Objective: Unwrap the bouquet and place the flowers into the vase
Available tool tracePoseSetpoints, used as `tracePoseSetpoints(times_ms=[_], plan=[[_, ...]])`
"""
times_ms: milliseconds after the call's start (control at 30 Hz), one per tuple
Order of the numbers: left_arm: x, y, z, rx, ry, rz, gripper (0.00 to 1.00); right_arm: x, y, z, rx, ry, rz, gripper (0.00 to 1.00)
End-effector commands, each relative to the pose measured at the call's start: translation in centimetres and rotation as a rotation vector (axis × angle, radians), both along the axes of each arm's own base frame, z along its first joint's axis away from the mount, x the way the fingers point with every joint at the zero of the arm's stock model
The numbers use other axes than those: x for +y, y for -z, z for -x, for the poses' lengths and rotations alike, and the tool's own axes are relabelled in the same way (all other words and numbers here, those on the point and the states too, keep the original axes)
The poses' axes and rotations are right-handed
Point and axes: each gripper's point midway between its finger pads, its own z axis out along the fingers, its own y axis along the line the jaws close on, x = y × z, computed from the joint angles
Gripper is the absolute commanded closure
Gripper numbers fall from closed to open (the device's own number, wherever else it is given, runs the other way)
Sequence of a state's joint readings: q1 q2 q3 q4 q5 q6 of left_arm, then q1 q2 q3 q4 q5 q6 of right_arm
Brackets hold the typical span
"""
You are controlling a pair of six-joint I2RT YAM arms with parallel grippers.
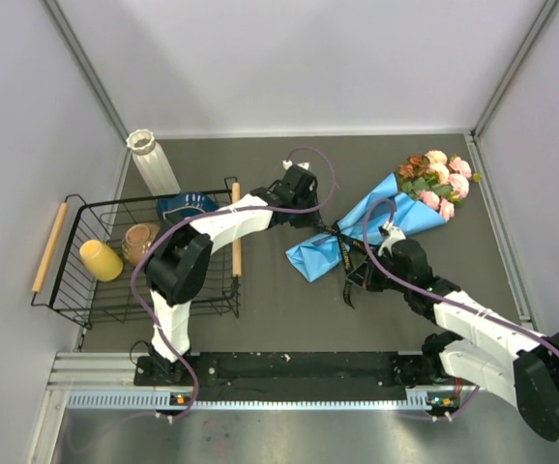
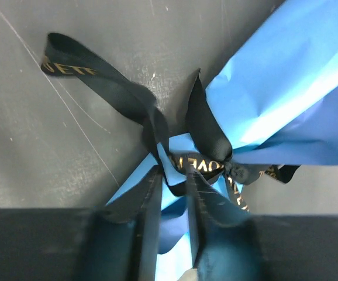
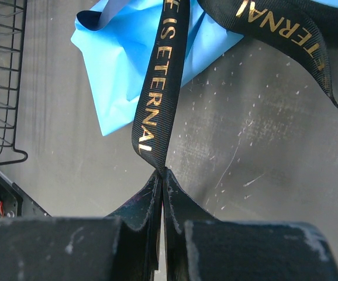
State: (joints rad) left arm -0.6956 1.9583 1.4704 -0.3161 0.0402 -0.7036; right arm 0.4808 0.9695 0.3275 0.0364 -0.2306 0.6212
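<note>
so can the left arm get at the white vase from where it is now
Probably yes: the vase stands upright beyond the wire basket, nothing crowding it, and the left gripper could swing across once it leaves the bouquet.

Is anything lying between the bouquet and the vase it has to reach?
Yes. The left arm stretches across that gap, its hand at the bouquet's tied neck. The wire basket's corner and wooden handle sit close beside the straight line to the vase.
</note>
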Motion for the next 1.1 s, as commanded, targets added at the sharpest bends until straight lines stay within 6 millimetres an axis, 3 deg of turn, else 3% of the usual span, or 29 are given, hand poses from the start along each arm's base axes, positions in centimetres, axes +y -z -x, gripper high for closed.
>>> tracePoseSetpoints(times_ms=[0, 67, 167, 333, 367, 400, 433, 467, 600, 800, 933, 1067], plan=[[0.6, -3.1, -1.1, -0.089, -0.049, 0.013, 0.64, 0.2, -1.1, -0.7, -0.039, -0.007, -0.015, 1.0], [0.5, -4.5, -1.5, -0.125, -0.03, 0.013, 0.53, 0.2, -1.0, -0.6, -0.034, -0.01, -0.017, 1.0], [-0.7, -6.5, -1.5, -0.133, 0.013, 0.063, 0.44, 0.3, -0.9, -0.5, -0.03, -0.019, -0.019, 1.0], [-3.2, -7.7, -2.4, -0.113, 0.052, 0.147, 0.44, 0.5, -1.0, -0.5, -0.026, -0.024, -0.023, 1.0], [-3.8, -7.5, -2.5, -0.097, 0.066, 0.158, 0.47, 0.4, -1.0, -0.5, -0.026, -0.022, -0.022, 1.0], [-4.1, -5.5, -2.8, -0.052, 0.066, 0.133, 0.51, 0.5, -1.1, -0.5, -0.027, -0.022, -0.023, 1.0], [-4.4, -6.2, -3.2, -0.032, 0.056, 0.125, 0.54, 0.5, -1.2, -0.5, -0.026, -0.022, -0.025, 1.0], [-4.2, -5.5, -3.5, -0.009, 0.032, 0.098, 0.55, 0.5, -1.2, -0.5, -0.025, -0.022, -0.024, 1.0], [-4.5, -2.9, -3.8, 0.078, -0.019, 0.066, 0.54, 0.5, -1.2, -0.5, -0.026, -0.022, -0.027, 1.0], [-3.9, -0.5, -3.4, 0.152, -0.069, 0.03, 0.52, 0.5, -1.2, -0.4, -0.026, -0.022, -0.027, 1.0], [-4.1, 0.2, -2.7, 0.178, -0.051, 0.031, 0.49, 0.5, -1.1, -0.4, -0.027, -0.021, -0.027, 1.0], [-4.7, 1.0, -2.0, 0.211, -0.03, 0.06, 0.53, 0.5, -1.1, -0.5, -0.033, -0.02, -0.028, 1.0]])
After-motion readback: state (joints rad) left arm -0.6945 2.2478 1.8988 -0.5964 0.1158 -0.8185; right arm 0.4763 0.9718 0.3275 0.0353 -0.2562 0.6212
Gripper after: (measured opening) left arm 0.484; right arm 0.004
